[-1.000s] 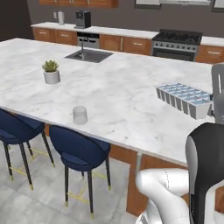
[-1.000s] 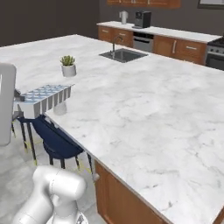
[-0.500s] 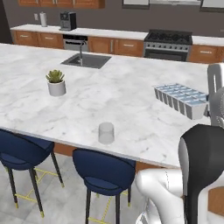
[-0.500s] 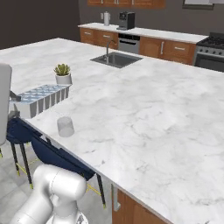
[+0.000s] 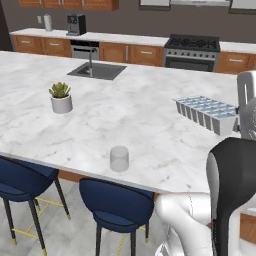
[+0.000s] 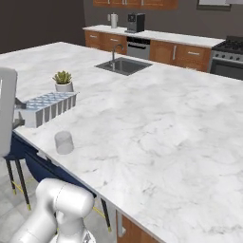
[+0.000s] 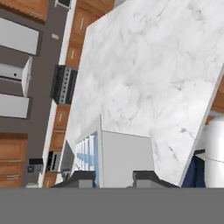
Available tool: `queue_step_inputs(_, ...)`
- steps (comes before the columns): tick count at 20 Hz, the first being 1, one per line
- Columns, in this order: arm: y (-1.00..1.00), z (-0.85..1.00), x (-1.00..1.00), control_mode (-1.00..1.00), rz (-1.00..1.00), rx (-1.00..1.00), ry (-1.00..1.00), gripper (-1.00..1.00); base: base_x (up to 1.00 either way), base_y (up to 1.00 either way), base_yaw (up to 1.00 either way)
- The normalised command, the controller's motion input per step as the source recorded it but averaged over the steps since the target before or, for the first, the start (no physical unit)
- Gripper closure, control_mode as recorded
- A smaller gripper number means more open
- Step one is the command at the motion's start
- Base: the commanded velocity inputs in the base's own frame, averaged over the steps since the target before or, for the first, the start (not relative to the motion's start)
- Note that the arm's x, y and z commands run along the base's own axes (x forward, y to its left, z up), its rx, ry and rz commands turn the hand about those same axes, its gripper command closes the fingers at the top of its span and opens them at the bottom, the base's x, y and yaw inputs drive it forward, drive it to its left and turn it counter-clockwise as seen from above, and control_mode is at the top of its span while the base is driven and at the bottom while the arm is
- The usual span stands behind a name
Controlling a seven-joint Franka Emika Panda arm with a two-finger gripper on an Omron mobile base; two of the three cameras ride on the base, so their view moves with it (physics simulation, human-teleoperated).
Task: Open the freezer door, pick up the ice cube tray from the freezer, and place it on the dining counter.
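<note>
Left base view puts the ice cube tray (image 5: 207, 114) at right, pincer (image 7: 113, 177) clenched on it; the base has rolled along the marble worktop (image 5: 140, 120), so placement nears.

The wide white marble dining counter with grey veins (image 5: 150, 125) carries a small green succulent in a white pot (image 5: 60, 97) toward its left, a clear round glass cup (image 5: 119, 158) close to the near edge, and an inset steel sink with a faucet (image 5: 96, 70) at the far side.
</note>
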Motion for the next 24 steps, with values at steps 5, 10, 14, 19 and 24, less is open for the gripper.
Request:
queue_step_inputs(5, -0.67, -0.49, 0.97, -1.0, 0.16, 0.04, 0.0, 1.0, 0.0, 0.0, 0.0)
queue_step_inputs(10, -0.43, -0.63, 1.0, -1.0, 0.18, 0.01, 0.01, 1.0, 0.0, 0.0, 0.0)
queue_step_inputs(14, -0.04, -0.76, 1.0, -1.0, 0.17, 0.0, 0.06, 1.0, 0.0, 0.0, 0.0)
queue_step_inputs(19, 0.0, -0.85, 0.82, -1.0, 0.19, 0.0, 0.13, 1.0, 0.0, 0.0, 0.0)
queue_step_inputs(24, 0.0, -0.77, 0.61, -1.0, 0.17, 0.0, 0.17, 1.0, 0.0, 0.0, 0.0)
